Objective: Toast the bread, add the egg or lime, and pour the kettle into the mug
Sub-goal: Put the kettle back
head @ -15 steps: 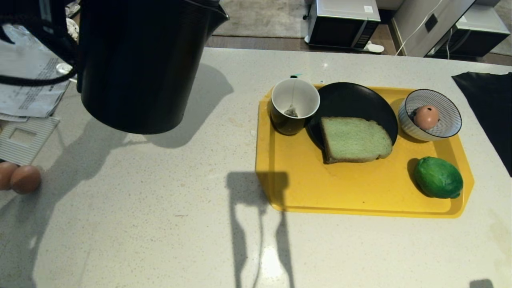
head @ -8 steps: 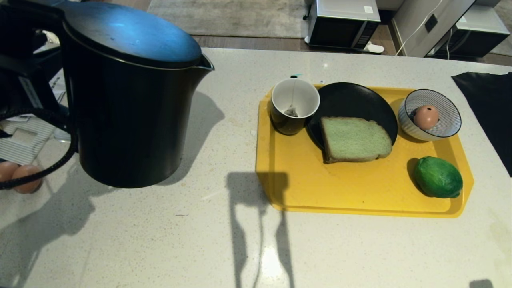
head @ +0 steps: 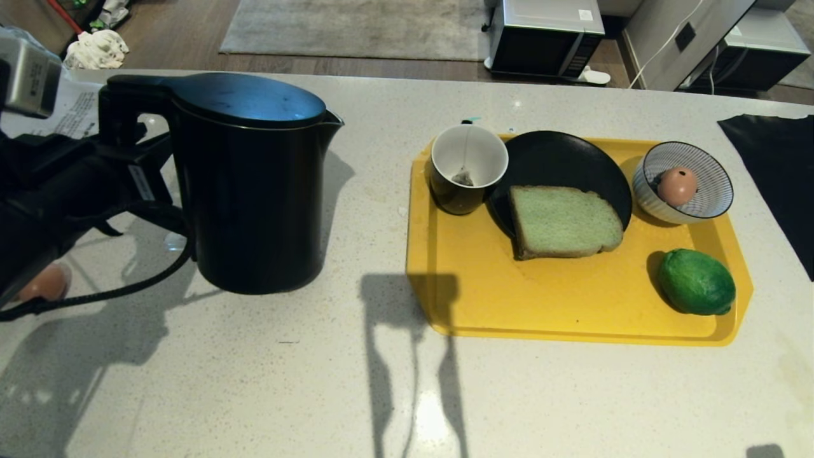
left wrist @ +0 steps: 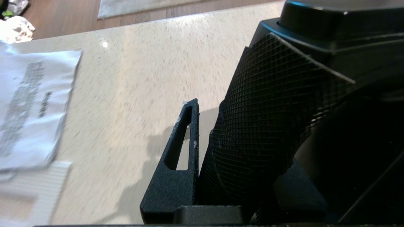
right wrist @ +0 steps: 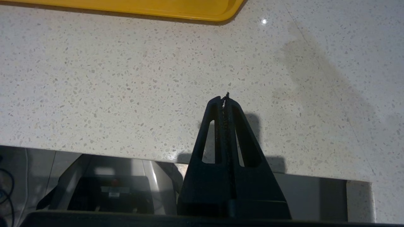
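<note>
Lowered since the earlier frames, the kettle [head: 254, 191] now sits upright near the counter [head: 318, 381], its handle clenched in the left gripper [head: 130, 175]. Beyond the kettle from that gripper stands the mug [head: 467, 168]. Right gripper [right wrist: 224, 98]: closed, empty.

clear: bare counter [head: 356, 210] between kettle [head: 254, 197] and tray [head: 439, 305] | blocked — mug [head: 467, 168] touches plate [head: 559, 159]

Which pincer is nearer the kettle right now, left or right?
Left. The left pincer is clamped on the kettle at its handle, at the counter's left side. The right pincer is shut and empty, parked over bare counter near the tray's front edge.
</note>
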